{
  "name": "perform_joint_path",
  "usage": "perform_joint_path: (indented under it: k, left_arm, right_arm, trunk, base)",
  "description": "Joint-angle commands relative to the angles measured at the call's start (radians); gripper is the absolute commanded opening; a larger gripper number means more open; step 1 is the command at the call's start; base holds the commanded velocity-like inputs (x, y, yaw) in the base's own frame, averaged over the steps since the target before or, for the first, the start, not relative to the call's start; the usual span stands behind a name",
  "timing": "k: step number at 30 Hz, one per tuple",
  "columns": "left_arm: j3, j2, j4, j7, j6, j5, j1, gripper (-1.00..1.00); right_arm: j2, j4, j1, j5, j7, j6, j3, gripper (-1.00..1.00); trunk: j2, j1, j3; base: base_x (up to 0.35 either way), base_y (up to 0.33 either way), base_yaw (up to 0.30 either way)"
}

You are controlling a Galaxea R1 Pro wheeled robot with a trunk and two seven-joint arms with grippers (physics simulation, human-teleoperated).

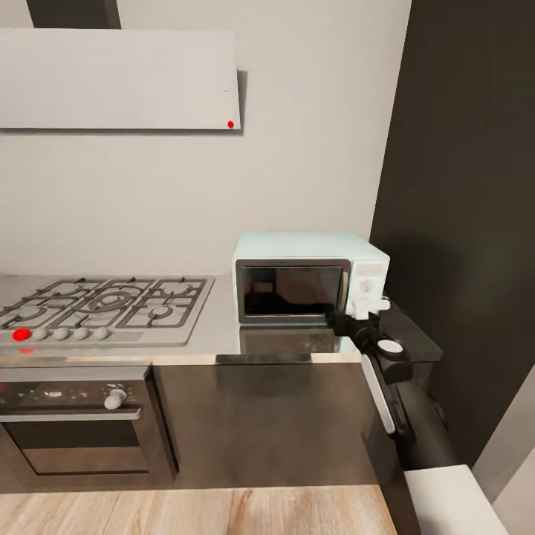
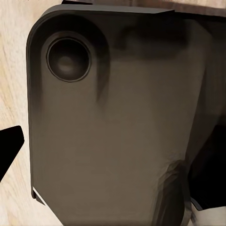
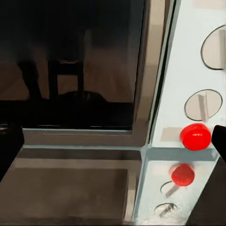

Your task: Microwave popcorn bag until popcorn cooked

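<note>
I have the right gripper [image 1: 349,321] at the lower right front corner of the microwave [image 1: 308,276], its door shut, on the grey countertop [image 1: 223,331] right of the gas hob [image 1: 104,305]. Its fingers [image 3: 9,146] stand apart, holding nothing. A red button [image 3: 195,136] shows beneath the knobs [image 3: 203,104]. I cannot tell the left fingers' state.

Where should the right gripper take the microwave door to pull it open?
Probably the silver vertical strip at the door's right edge, next to the knobs, approached straight from the front. The microwave faces the robot with its door shut, and the dark glass looks flat, with nothing to pinch. The right gripper is open by the strip's lower end. The hinge side cannot be told.
</note>
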Motion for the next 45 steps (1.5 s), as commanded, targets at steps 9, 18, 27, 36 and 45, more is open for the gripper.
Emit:
perform_joint_path:
  k: [9,18,27,36,45]
  left_arm:
    - [0.0,-0.002,-0.002,0.0,-0.002,0.008,0.0,1.0]
    - [0.0,0.0,-0.001,-0.001,-0.002,0.008,0.0,1.0]
    - [0.001,-0.002,-0.002,-0.001,-0.003,0.008,0.0,1.0]
    - [0.002,-0.001,-0.002,-0.001,-0.003,0.008,0.0,1.0]
    - [0.002,-0.002,-0.002,-0.001,-0.002,0.008,0.0,1.0]
  right_arm:
    - [0.0,0.005,0.018,0.001,-0.023,-0.022,-0.045,1.0]
    - [-0.001,0.029,0.019,0.01,-0.023,-0.023,-0.048,1.0]
    - [-0.001,0.028,0.019,0.012,-0.023,-0.023,-0.048,1.0]
    - [-0.001,0.028,0.019,0.01,-0.023,-0.023,-0.048,1.0]
    - [-0.001,0.028,0.019,0.004,-0.027,-0.026,-0.086,1.0]
  trunk:
    - [-0.001,0.0,-0.001]
    - [-0.001,0.0,-0.001]
    - [-0.001,0.0,-0.001]
    - [-0.001,0.0,-0.001]
    - [-0.001,0.0,-0.001]
  base:
    - [0.001,0.0,0.0]
    - [0.175,0.0,0.0]
    - [0.035,0.0,0.0]
    - [0.082,0.0,0.0]
    - [0.001,0.0,0.0]
